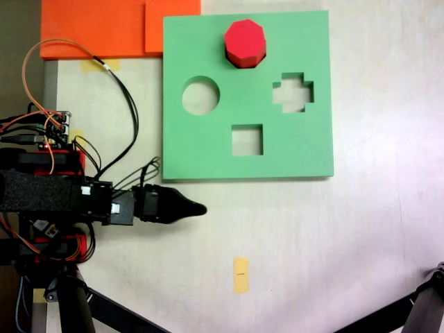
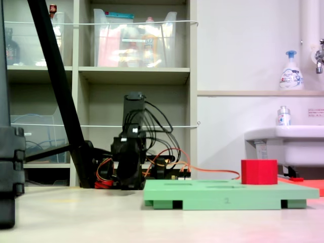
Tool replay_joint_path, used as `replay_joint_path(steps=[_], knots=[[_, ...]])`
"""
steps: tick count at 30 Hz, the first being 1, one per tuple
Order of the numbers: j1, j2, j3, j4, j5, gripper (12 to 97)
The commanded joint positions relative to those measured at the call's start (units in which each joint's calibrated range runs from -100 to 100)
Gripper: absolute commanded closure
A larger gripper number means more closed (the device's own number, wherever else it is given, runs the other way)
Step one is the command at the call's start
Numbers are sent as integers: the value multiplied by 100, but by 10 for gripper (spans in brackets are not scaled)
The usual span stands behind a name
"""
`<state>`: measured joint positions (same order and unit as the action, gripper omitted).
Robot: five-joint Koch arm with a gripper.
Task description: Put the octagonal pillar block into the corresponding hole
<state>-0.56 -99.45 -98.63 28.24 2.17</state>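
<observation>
The red octagonal pillar block (image 1: pixel 245 43) stands up in its corresponding hole (image 1: pixel 243 64) near the top edge of the green board (image 1: pixel 208 152) in a fixed view. From the side, the block (image 2: pixel 259 172) sticks up above the board (image 2: pixel 228 195). The gripper (image 1: pixel 198 209) is on the table just below the board, pointing right, and holds nothing. I cannot tell if its fingers are open or closed

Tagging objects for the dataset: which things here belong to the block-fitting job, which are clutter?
Job:
red eight-sided foam block
flat green foam board
black gripper

Clutter:
orange foam sheets
yellow tape strip
pump soap bottle
</observation>
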Motion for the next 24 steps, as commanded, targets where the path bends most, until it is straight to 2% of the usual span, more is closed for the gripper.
replay_joint_path(steps=[1,3,5,9,14,24], knots=[[59,-55,-137,474,-190,597],[68,-55,-137,281,-249,593],[68,-55,-137,-1105,-249,577],[83,-55,-137,-2675,-249,574],[83,-55,-137,-2810,-244,609],[83,-55,-137,-2675,-239,603]])
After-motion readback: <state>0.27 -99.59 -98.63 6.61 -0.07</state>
